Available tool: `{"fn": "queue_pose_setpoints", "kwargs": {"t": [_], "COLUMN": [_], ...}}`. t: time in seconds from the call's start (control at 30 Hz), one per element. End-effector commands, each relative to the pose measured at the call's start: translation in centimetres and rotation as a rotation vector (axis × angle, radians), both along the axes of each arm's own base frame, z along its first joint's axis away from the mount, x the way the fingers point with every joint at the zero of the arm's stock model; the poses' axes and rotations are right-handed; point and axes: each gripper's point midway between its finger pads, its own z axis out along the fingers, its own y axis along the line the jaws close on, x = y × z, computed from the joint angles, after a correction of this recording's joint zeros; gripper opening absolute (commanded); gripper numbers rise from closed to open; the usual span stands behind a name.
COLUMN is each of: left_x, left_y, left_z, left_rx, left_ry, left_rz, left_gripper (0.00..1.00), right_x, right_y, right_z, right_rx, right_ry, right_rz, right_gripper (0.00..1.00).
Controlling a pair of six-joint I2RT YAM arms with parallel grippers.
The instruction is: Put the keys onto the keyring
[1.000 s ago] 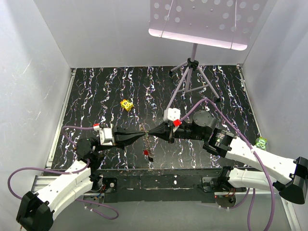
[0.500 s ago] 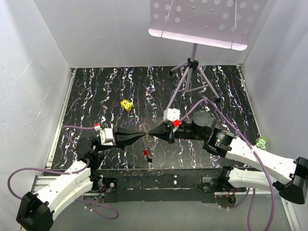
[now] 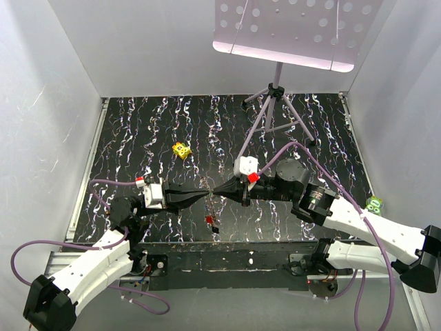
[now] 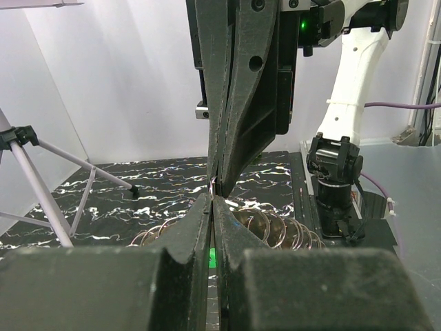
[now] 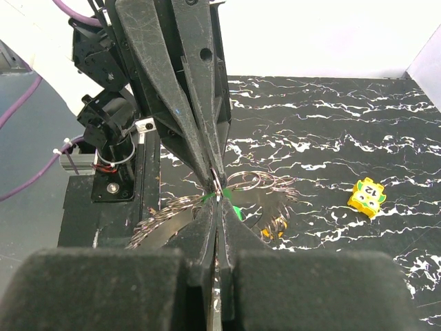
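Near the table's (image 3: 138, 124) front edge, closed left hand (image 3: 204, 196) meets closed right hand (image 3: 216, 191).

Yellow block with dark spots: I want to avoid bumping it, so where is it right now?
In the top view the yellow block lies on the mat left of centre, beyond the left pincer, well left of the tripod.

**What I can't make out from here**

From above, the tips of the left pincer (image 3: 204, 196) and right pincer (image 3: 215, 192) meet at a spot too small for me to read. The keyring (image 5: 262, 196) shows only as smeared, repeated silver loops in both wrist views. A green key (image 4: 212, 256) is mostly hidden between the left fingers (image 4: 186, 234) (just a glowing sliver). The tripod (image 4: 41, 186) is cut off by the left wrist picture's edge. The red key (image 3: 209, 219) is a mere speck.
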Motion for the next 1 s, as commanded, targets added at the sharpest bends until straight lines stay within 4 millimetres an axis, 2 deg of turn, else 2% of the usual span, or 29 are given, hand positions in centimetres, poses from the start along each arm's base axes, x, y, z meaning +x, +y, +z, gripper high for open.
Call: {"fn": "queue_pose_setpoints", "kwargs": {"t": [0.0,0.7,0.97], "left_x": [0.22,0.12,0.19], "left_y": [-0.2,-0.47,-0.51], "left_z": [0.39,-0.17,-0.23], "left_rx": [0.019,0.066,0.074], "left_ry": [-0.009,-0.016,-0.012], "left_rz": [-0.002,-0.016,-0.015], "left_gripper": [0.0,0.0,0.0], "right_x": [-0.99,-0.45,-0.97], "right_y": [-0.43,-0.43,-0.34], "right_z": [6.41,6.58,6.58], "right_rx": [0.166,0.167,0.161], "right_ry": [-0.101,-0.05,-0.074], "right_rz": [0.038,0.006,0.042], "right_gripper": [0.01,0.01,0.01]}}
